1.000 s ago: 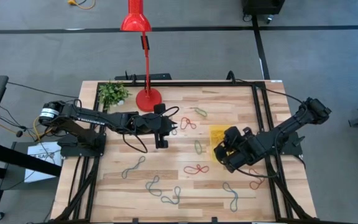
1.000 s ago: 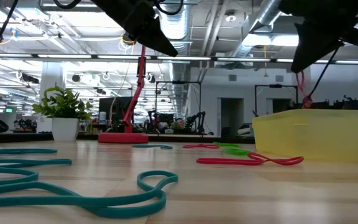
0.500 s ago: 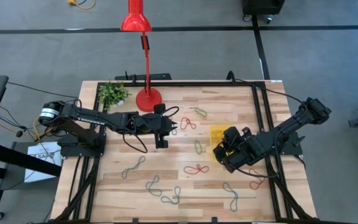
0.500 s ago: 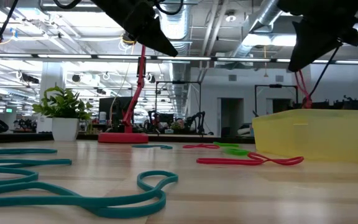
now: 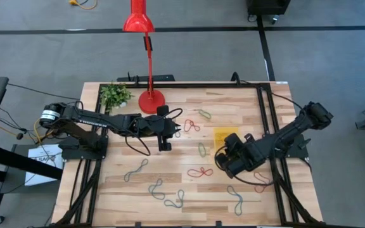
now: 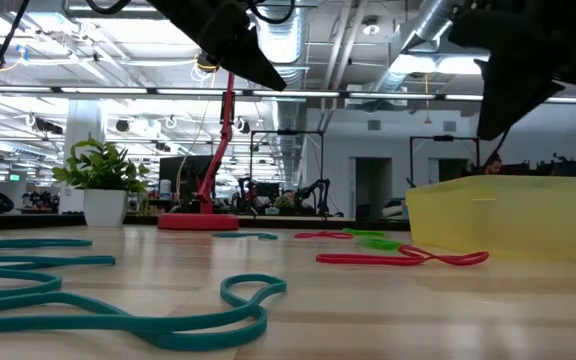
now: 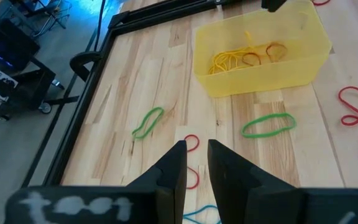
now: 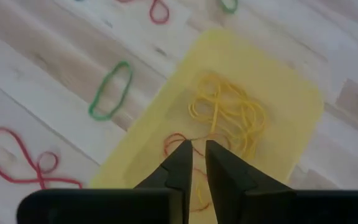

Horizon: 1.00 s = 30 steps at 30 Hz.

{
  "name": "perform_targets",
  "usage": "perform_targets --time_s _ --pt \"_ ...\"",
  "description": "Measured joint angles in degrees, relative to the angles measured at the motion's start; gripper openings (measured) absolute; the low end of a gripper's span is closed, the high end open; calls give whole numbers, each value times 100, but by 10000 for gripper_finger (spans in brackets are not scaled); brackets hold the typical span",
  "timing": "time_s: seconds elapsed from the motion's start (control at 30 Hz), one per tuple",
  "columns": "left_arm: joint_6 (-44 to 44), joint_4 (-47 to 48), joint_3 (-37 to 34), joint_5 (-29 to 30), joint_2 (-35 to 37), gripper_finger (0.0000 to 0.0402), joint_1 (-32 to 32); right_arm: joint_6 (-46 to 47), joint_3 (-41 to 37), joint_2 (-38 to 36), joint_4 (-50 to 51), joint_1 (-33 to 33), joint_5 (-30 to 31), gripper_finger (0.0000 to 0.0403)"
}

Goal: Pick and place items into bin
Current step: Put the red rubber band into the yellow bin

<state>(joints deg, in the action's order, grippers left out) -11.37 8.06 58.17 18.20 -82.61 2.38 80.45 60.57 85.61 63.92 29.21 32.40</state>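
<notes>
Bin [image 8: 253,112] sits directly below right gripper [image 8: 194,163]; yellow and red loops [image 8: 225,115] inside. Fingers slightly parted, holding nothing. Left gripper [image 7: 196,163] idles well apart. Advice: lift clear before next pick, e.g. red figure-eight [image 8: 20,158] beside bin.

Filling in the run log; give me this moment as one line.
right hand: over bin, holding nothing | left hand: waiting mid-table | bin: yellow and red loops inside
</notes>
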Motion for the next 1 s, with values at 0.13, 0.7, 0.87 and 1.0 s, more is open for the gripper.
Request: perform_targets --time_s 0.13,0.7,0.87,1.0 --pt "1 1 0 0 0 57 1 -345 -2 1 -19 -114 -117 46" --pt "16 1 0 0 0 57 -1 -3342 -2 -1 -1405 -1306 5 44" --pt "119 19 0 9 0 57 1 -4832 -2 -1 -2574 -1815 -48 43" --pt "169 19 0 26 0 57 1 -5225 0 -1 -3234 -2219 -463 43"
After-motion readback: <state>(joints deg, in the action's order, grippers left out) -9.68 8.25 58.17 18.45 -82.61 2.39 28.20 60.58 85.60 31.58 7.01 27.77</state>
